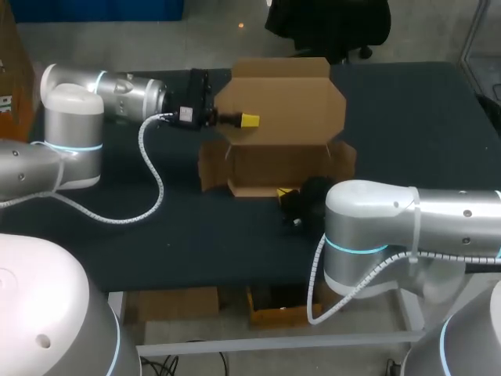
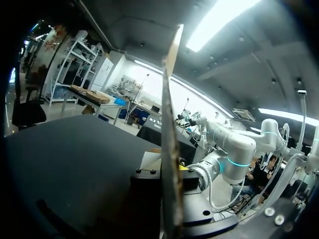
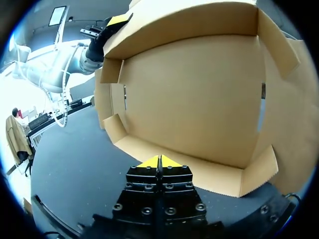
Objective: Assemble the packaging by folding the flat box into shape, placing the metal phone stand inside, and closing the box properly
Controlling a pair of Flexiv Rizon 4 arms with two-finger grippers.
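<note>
A brown cardboard box [image 1: 274,168] sits open in the middle of the dark table [image 1: 156,227]. It is already folded into a tray with low walls. Its wide brown lid [image 1: 290,98] stands up at the back.

The left gripper [image 1: 246,120] comes in from the side and pinches the edge of the lid, with one yellow tip on each face of the card. I think it is moving the lid.

The right gripper [image 3: 158,162] is just in front of the box's near wall. Its two yellow tips are pressed together and it holds nothing. I think it waits there, facing the open box.

The inside of the box looks bare. I cannot see the metal phone stand anywhere, so that part looks not yet done.
</note>
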